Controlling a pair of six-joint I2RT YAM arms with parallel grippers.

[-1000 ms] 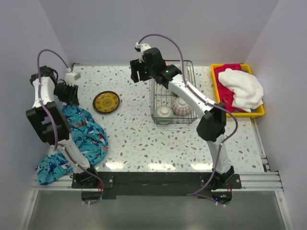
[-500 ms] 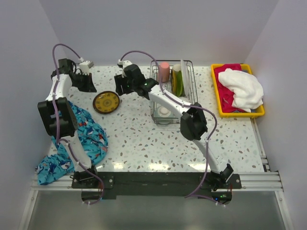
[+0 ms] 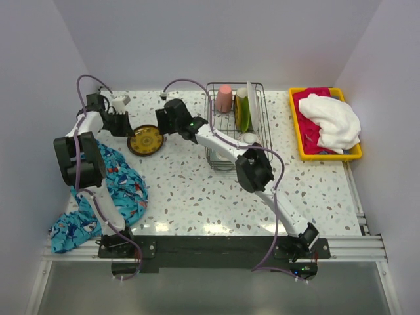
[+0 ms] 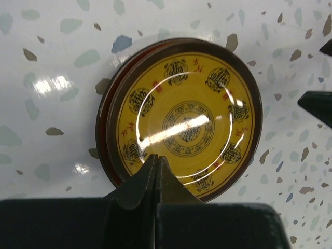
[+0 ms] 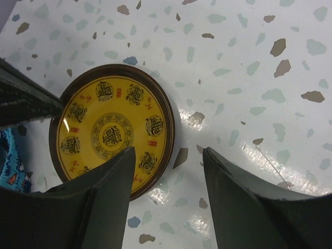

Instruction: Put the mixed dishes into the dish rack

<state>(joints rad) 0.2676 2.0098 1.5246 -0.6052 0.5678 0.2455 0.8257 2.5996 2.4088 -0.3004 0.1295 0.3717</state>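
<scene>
On the speckled table point(image 3: 197, 190), the yellow plate point(image 5: 111, 137) lies at nine o'clock of the wide-spread right gripper point(image 5: 168, 153). Only the left wrist view shows the left gripper point(image 4: 157, 160) pinched together, empty.

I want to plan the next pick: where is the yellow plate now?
In the top view the yellow plate lies flat on the table, left of the dish rack, between the left pincer and the right pincer.

The plate point(image 3: 145, 140) lay on the table point(image 3: 197, 190) at upper left of the top view, between the left gripper point(image 3: 129, 126) and the right gripper point(image 3: 159, 121). The dish rack point(image 3: 264, 118) stood at upper centre, with a cup point(image 3: 224, 98) and upright plates point(image 3: 243, 110) at its far end. The tray point(image 3: 328, 157) sat at upper right and the cloth point(image 3: 111, 190) at lower left.
</scene>
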